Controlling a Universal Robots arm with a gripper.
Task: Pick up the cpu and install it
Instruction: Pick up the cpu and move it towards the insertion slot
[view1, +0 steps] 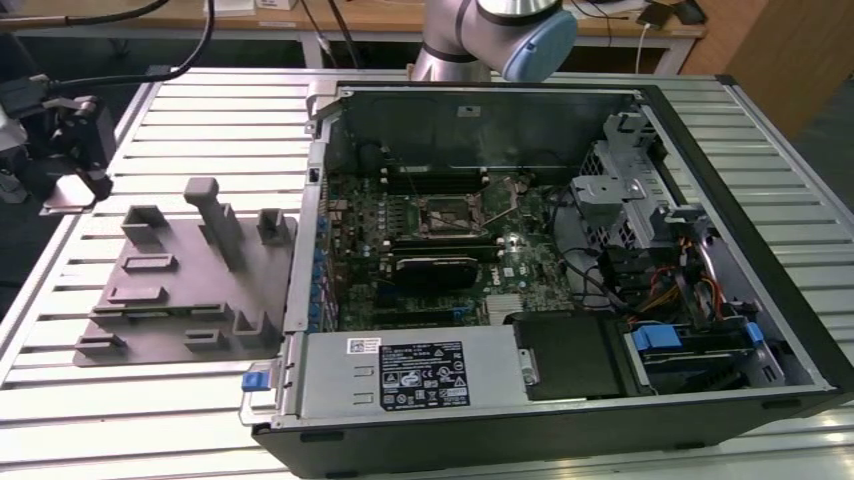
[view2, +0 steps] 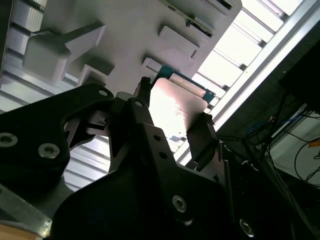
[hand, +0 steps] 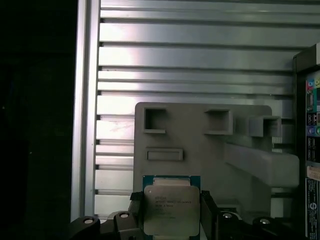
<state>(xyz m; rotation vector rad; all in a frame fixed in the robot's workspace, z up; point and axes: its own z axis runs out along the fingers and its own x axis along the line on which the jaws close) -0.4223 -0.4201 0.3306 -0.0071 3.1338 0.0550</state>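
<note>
First wrist view gives me the clearest read. The gripper (hand: 171, 202) has its jaws set wide around the cpu (hand: 171, 215), with one black finger (hand: 136, 215) against each of two opposite edges. The silver lid faces the camera and a strip of green rim shows along one side. Beyond it lie the grey fixture (hand: 200, 145) with its pockets and the slatted table (hand: 190, 55). The chip looks to be held clear of both, though I can't tell by how much. In the second wrist view it sits square between the fingers, with no visible skew. In the exterior view the wrist hangs at the exterior view's left, over the table edge beside the fixture. That is well apart from the open computer case (view1: 494, 125) and the socket (view1: 447, 215) on its motherboard (view1: 521, 265), where the retaining lever seems to stand raised. I judge the step in hand to be carrying the gripped chip; it is not yet installed. To do this well I'd grip the edges only just firmly enough, since the contact is thin and a slip would tilt the chip. I'd hold it level, move slowly, let the underside touch nothing, and mind the case wall and the cables (view1: 654, 290).
</note>
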